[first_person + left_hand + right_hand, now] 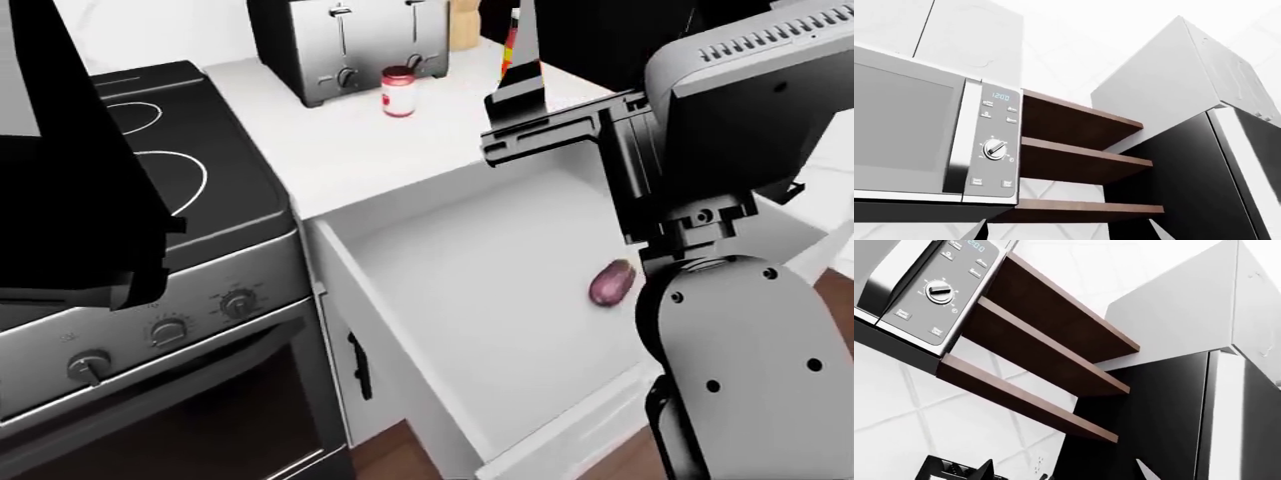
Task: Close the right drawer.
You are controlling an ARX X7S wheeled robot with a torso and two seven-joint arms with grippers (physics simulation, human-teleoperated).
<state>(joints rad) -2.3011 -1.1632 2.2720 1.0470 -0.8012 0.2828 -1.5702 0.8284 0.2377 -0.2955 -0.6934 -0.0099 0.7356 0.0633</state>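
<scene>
The right drawer (pixel 400 340) stands pulled far out below the white counter, its pale inside open to the head view. A purple eggplant (pixel 611 283) lies on its floor near the right side. My right arm (pixel 721 250) rises over the drawer's right part, and one of its fingers (pixel 523 60) points up above the counter. In the right wrist view my right gripper (pixel 1064 472) is open with nothing between its tips. My left gripper (pixel 1069 235) is open too and aims up at the wall. My left arm (pixel 67 180) is a dark mass over the stove.
A black stove (pixel 174 170) with oven knobs stands left of the drawer. A toaster (pixel 350 40) and a red jar (pixel 398 92) sit on the counter behind it. Overhead are a microwave (pixel 921 135), wooden shelves (pixel 1074 160) and a dark fridge (pixel 1187 185).
</scene>
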